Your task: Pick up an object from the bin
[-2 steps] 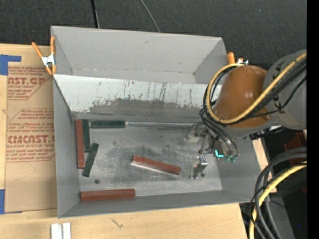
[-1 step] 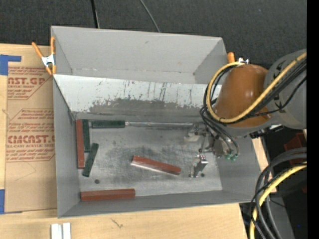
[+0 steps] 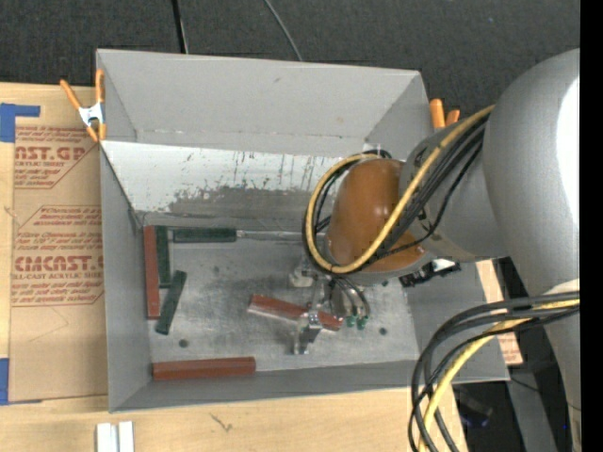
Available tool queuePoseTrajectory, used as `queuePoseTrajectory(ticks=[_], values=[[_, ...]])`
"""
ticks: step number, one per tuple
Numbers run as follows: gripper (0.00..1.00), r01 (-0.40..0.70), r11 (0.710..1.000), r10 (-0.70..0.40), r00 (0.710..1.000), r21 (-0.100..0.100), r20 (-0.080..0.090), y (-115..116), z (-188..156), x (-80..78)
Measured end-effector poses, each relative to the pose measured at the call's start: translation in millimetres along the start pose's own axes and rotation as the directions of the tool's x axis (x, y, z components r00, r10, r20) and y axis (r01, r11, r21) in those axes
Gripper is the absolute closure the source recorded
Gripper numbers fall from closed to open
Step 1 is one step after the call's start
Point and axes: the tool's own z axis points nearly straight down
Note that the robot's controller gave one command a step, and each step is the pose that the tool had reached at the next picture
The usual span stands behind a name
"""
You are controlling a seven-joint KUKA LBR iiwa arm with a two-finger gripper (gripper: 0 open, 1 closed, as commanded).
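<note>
A short, flat red-brown bar (image 3: 278, 307) lies slanted on the floor of the grey bin (image 3: 254, 111), just below the arm's orange wrist cover (image 3: 363, 210). The gripper (image 3: 316, 323), also below that cover, sits down on the bar's right end; whether it is open or closed cannot be told. Dark green sticks (image 3: 170, 299) lie well left of the cover.

You have six bars in the bin (image 3: 127, 328), in two colours.

Red-brown, three:
- left red bar (image 3: 152, 273), along the left wall
- near red bar (image 3: 203, 368), along the near wall
- middle red bar (image 3: 276, 307), right of centre

Dark green, three:
- far green bar (image 3: 203, 236), by the far wall
- left green bar (image 3: 162, 252), beside the left red bar
- tilted green bar (image 3: 171, 301), just near of it
</note>
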Motion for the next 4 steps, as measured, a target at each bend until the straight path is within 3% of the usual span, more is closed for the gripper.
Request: queuePoseTrajectory(ticks=[1,2,3,4], values=[[0.00,-0.087,0.996,0.087,0.996,0.001,-0.006,2.6,-23.0,8.7],[0.00,-0.014,1.000,0.014,1.000,0.002,-0.006,38.6,-23.0,24.3],[0.00,-0.139,0.990,0.139,0.990,-0.002,0.022,48.7,0.4,11.3],[1.00,-0.216,0.976,0.216,0.976,-0.003,0.003,54.7,1.3,-1.8]])
